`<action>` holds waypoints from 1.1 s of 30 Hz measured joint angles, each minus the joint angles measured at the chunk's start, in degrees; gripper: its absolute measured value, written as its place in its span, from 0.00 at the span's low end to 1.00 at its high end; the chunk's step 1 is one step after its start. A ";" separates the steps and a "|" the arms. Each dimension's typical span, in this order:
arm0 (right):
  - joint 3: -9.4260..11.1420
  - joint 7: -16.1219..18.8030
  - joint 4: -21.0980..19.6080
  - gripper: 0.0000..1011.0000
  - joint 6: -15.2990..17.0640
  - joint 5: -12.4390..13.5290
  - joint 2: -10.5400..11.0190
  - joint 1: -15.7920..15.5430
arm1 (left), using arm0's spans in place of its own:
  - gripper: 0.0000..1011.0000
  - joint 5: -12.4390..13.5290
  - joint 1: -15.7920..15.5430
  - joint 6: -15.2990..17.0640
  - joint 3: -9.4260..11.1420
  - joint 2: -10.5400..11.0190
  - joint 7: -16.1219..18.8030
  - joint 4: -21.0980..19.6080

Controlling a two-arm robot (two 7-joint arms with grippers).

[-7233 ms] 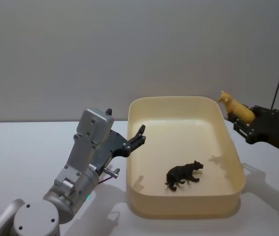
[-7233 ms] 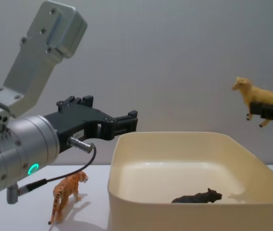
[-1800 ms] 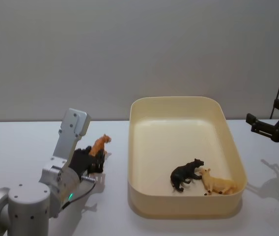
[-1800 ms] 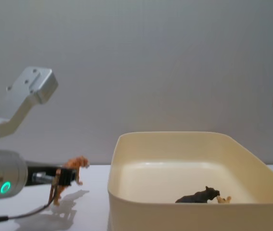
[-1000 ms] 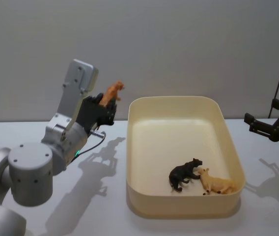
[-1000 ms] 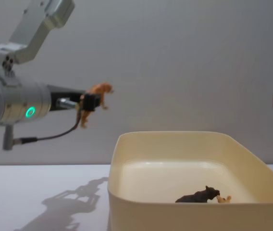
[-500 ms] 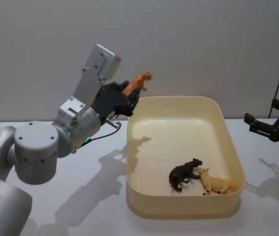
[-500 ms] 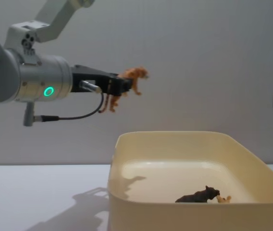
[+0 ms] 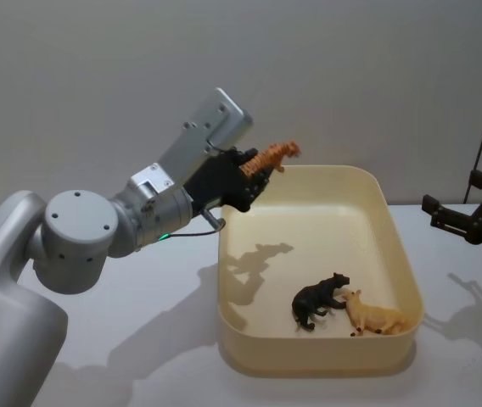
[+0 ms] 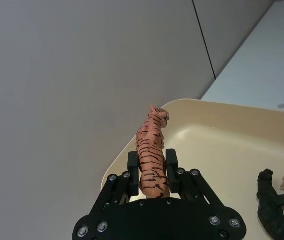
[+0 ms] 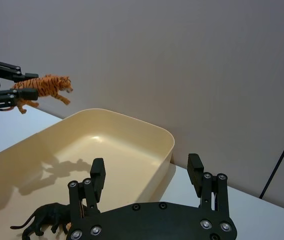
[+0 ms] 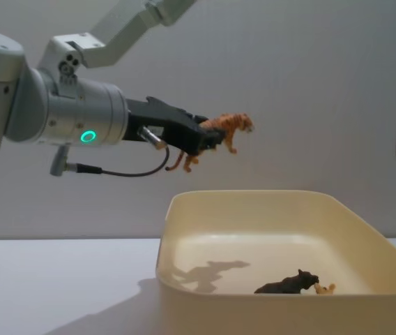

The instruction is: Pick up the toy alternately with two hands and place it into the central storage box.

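Observation:
An orange striped tiger toy [image 9: 272, 156] hangs in the air over the far left part of the central storage box [image 9: 407, 254], with my left gripper [image 9: 254, 175] shut on its body. In the left wrist view both fingers press the tiger [image 10: 152, 155] from either side. The chest view shows the tiger [image 12: 230, 129] well above the box rim [image 12: 254, 197]. My right gripper [image 9: 457, 199] hovers to the right of the box, open and holding nothing, as its wrist view shows [image 11: 147, 172].
A black panther toy [image 9: 319, 299] and a tan animal toy [image 9: 377, 315] lie together in the near right part of the box. The white table [image 9: 139, 339] stretches out on both sides of the box.
My left arm lifted the tiger off the table and carried it up and right, to above the box's far left part. The right arm has stayed still over the last second.

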 joint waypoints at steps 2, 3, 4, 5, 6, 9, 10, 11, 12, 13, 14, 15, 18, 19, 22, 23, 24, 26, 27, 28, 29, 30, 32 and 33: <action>0.00 0.00 0.00 0.99 0.00 0.00 0.00 0.00 | 0.30 1.76 -0.66 -1.02 0.31 -0.17 -1.49 0.89; 0.00 0.00 0.00 0.99 0.00 0.00 0.00 0.00 | 0.34 2.24 -0.85 -1.33 0.45 -0.22 -1.89 1.28; 0.00 0.00 0.00 0.99 0.00 0.00 0.00 0.00 | 0.37 3.31 -1.24 -2.03 0.66 -0.34 -2.73 1.89; 0.00 0.00 0.00 0.99 0.00 0.00 0.00 0.00 | 0.39 3.78 -1.41 -2.33 0.73 -0.39 -3.07 2.18; 0.00 0.00 0.00 0.99 0.00 0.00 0.00 0.00 | 0.41 4.16 -1.59 -2.59 0.82 -0.43 -3.42 2.46; 0.00 0.00 0.00 0.99 0.00 0.00 0.00 0.00 | 0.51 5.56 -2.13 -3.51 1.10 -0.60 -4.54 3.35; 0.00 0.00 0.00 0.99 0.00 0.00 0.00 0.00 | 0.54 6.07 -2.35 -3.85 1.21 -0.67 -5.01 3.70; 0.00 0.00 0.00 0.99 0.00 0.00 0.00 0.00 | 0.58 6.34 -2.46 -4.03 1.26 -0.70 -5.24 3.87; 0.00 0.00 0.00 0.99 0.00 0.00 0.00 0.00 | 0.60 6.58 -2.56 -4.19 1.31 -0.73 -5.43 4.02; 0.00 0.00 0.00 0.99 0.00 0.00 0.00 0.00 | 0.63 7.06 -2.74 -4.52 1.40 -0.79 -5.80 4.31; 0.00 0.00 0.00 0.99 0.00 0.00 0.00 0.00 | 0.68 7.29 -2.83 -4.64 1.44 -0.81 -5.96 4.44; 0.00 0.00 0.00 0.99 0.00 0.00 0.00 0.00 | 0.70 7.48 -2.92 -4.79 1.48 -0.84 -6.13 4.58; 0.00 0.00 0.00 0.99 0.00 0.00 0.00 0.00 | 0.79 8.11 -3.16 -5.23 1.60 -0.92 -6.64 5.00; 0.00 0.00 0.00 0.99 0.00 0.00 0.00 0.00 | 0.82 8.25 -3.22 -5.32 1.63 -0.94 -6.75 5.09; 0.00 0.00 0.00 0.99 0.00 0.00 0.00 0.00 | 0.91 8.85 -3.47 -5.71 1.76 -1.01 -7.26 5.49; 0.00 0.00 0.00 0.99 0.00 0.00 0.00 0.00 | 0.93 8.96 -3.52 -5.78 1.78 -1.02 -7.34 5.54; 0.00 0.00 0.00 0.99 0.00 0.00 0.00 0.00 | 0.97 9.04 -3.55 -5.84 1.79 -1.04 -7.42 5.61; 0.00 0.00 0.00 0.99 0.00 0.00 0.00 0.00 | 0.99 9.21 -3.62 -5.94 1.82 -1.05 -7.54 5.72; 0.00 0.00 0.00 0.99 0.00 0.00 0.00 0.00 | 0.99 9.37 -3.68 -6.04 1.85 -1.07 -7.66 5.81; 0.00 0.00 0.00 0.99 0.00 0.00 0.00 0.00 | 0.99 9.44 -3.69 -6.09 1.86 -1.08 -7.71 5.86; 0.00 0.00 0.00 0.99 0.00 0.00 0.00 0.00 | 0.99 9.51 -3.71 -6.12 1.88 -1.08 -7.76 5.90; 0.00 0.00 0.00 0.99 0.00 0.00 0.00 0.00 | 0.99 9.63 -3.76 -6.20 1.90 -1.09 -7.86 5.97; 0.00 0.00 0.00 0.99 0.00 0.00 0.00 0.00 | 0.99 9.72 -3.82 -6.28 1.92 -1.10 -7.93 6.03; 0.00 0.00 0.00 0.99 0.00 0.00 0.00 0.00 | 0.99 9.81 -3.85 -6.34 1.94 -1.11 -8.01 6.10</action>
